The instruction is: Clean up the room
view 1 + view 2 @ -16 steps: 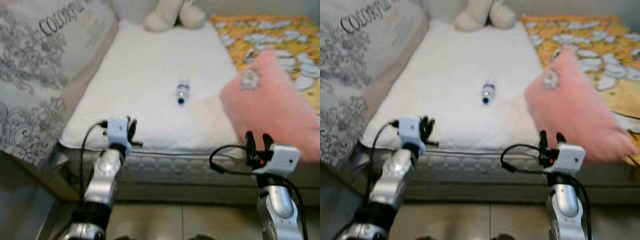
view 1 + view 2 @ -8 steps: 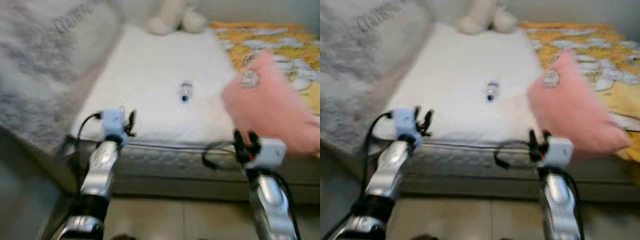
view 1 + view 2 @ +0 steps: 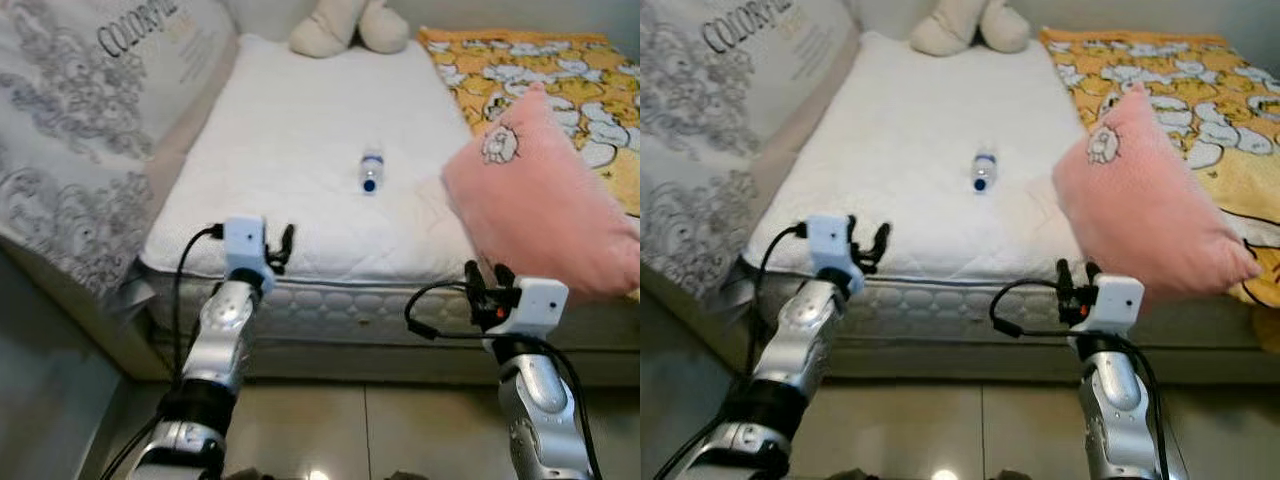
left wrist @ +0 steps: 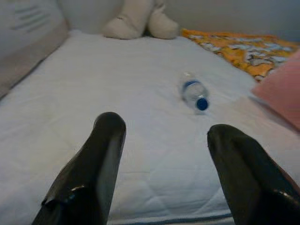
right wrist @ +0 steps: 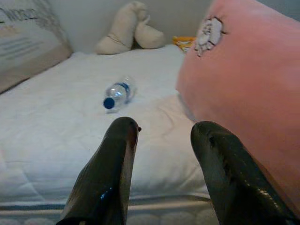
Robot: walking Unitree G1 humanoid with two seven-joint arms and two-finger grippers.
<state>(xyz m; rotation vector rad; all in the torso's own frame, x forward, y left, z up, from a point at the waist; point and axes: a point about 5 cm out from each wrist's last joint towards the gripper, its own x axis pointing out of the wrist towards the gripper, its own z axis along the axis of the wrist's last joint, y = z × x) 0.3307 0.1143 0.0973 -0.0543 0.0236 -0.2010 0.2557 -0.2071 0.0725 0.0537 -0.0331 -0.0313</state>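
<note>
- Lying on its side near the middle of the white mattress (image 3: 300,140), the bottle (image 3: 370,171) shows in the left eye view with its blue cap toward the robot. A plush toy (image 3: 345,25) sits at the far end, and a pink pillow (image 3: 535,200) stands tilted on the right, over the edge of a yellow blanket (image 3: 530,70). A grey patterned cover (image 3: 70,130) leans along the left side. The left gripper (image 3: 280,248) is held at the near edge of the mattress, the right gripper (image 3: 487,283) just before the near edge, below the pillow; both are well short of the bottle.
- In the right eye view the same layout appears, the bottle (image 3: 983,170) lying apart from the pillow (image 3: 1140,210) and from both grippers.
- In the left wrist view the left gripper (image 4: 164,159) has its fingers (image 4: 93,168) spread wide and holds nothing; the bottle (image 4: 193,91) lies beyond them on the mattress, cap nearest.
- In the right wrist view the right gripper (image 5: 164,154) is moderately parted and empty; the bottle (image 5: 117,93) lies ahead, and the pillow (image 5: 253,93) rises close beside one finger.
</note>
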